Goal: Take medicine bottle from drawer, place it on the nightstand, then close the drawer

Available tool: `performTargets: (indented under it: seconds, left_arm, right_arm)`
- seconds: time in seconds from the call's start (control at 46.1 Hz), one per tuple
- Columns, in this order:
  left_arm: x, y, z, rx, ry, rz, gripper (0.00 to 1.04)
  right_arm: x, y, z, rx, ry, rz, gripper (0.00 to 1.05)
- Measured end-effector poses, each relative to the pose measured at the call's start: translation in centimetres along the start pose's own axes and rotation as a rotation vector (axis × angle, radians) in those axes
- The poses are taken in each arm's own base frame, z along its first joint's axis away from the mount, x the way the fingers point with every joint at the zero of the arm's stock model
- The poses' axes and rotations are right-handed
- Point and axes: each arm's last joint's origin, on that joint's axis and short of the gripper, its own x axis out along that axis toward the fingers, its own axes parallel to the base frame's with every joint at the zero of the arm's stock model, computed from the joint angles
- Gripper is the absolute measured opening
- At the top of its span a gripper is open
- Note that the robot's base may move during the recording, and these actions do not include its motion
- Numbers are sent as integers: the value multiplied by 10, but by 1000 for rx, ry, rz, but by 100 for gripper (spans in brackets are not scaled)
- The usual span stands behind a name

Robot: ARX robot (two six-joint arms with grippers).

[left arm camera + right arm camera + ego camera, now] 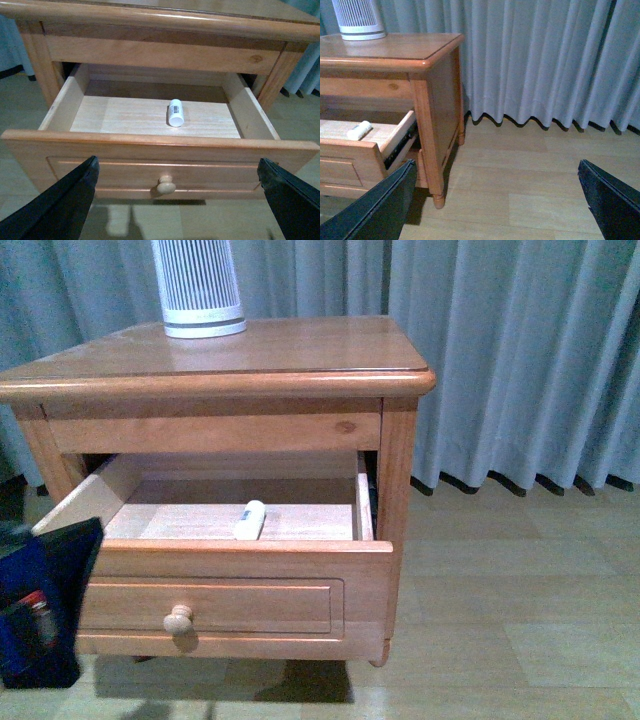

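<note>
The medicine bottle (250, 520) is small and white and lies on its side on the floor of the open drawer (230, 580). The drawer is pulled out of the nightstand (280, 355) and has a round knob (178, 619). In the left wrist view the bottle (176, 112) lies beyond the drawer front (150, 150). My left gripper (177, 200) is open and empty, in front of the drawer front near the knob (166, 185). My right gripper (497, 200) is open and empty over the floor, to the right of the nightstand (395, 47). The bottle (359, 130) also shows there.
A large white ribbed device (198, 290) stands at the back of the nightstand top. Grey curtains (520, 360) hang behind and to the right. Wooden floor (520, 620) lies right of the cabinet. A dark part of my left arm (40, 610) shows at lower left.
</note>
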Motion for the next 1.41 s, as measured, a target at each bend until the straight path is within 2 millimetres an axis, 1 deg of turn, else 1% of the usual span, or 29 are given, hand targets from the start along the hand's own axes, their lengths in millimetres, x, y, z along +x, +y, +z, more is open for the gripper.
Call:
performTargets:
  seconds: [0.065, 0.174, 0.239, 0.369, 0.412, 0.434, 0.499, 0.586, 0.608, 0.651, 0.716, 0.738, 0.911, 1.02, 1.085, 1.128, 1.41]
  left_arm:
    - [-13, 4, 3, 0, -4, 5, 98]
    - [-29, 8, 7, -2, -10, 20, 98]
    - [-32, 9, 9, -6, -28, 20, 98]
    - [-33, 9, 10, 1, -38, 26, 97]
    - [-34, 11, 9, 21, -97, 86, 91]
    - [-35, 12, 9, 24, -112, 97, 89]
    - [-39, 17, 6, 36, -160, 134, 78]
    - [-45, 24, 4, 51, -172, 143, 64]
    - [-47, 26, 1, 53, -178, 144, 59]
    - [-50, 29, -2, 56, -187, 143, 52]
    - [-55, 35, -9, 63, -163, 149, 36]
    - [-57, 36, -9, 65, -163, 147, 30]
    - [-65, 42, -7, 63, -176, 150, 3]
    - [-71, 45, -6, 66, -182, 151, 3]
    - [-75, 51, -5, 71, -184, 133, 3]
    - [-78, 55, -5, 68, -187, 161, 3]
    - [-87, 54, -5, 70, -192, 156, 3]
  right_arm:
    - [0, 0, 0, 0, 0, 0, 98]
    - [0, 0, 0, 0, 0, 0, 98]
    - [0, 0, 0, 0, 0, 0, 98]
    - [0, 0, 0, 0, 0, 0, 98]
    - [0, 0, 0, 0, 0, 0, 98]
    - [0, 0, 0, 0, 0, 0, 98]
    - [0, 0, 0, 0, 0, 0, 98]
    - [0, 0, 0, 0, 0, 0, 98]
    - [0, 0, 0, 0, 0, 0, 98]
    - [0, 0, 0, 0, 0, 0, 98]
    - [0, 0, 0, 0, 0, 0, 98]
    - [0, 0, 0, 0, 0, 0, 98]
    - [0, 0, 0, 0, 0, 0, 98]
    - [0, 0, 0, 0, 0, 0, 98]
    - [0, 0, 0, 0, 0, 0, 98]
    - [0, 0, 0, 0, 0, 0, 98]
    - [0, 0, 0, 0, 0, 0, 98]
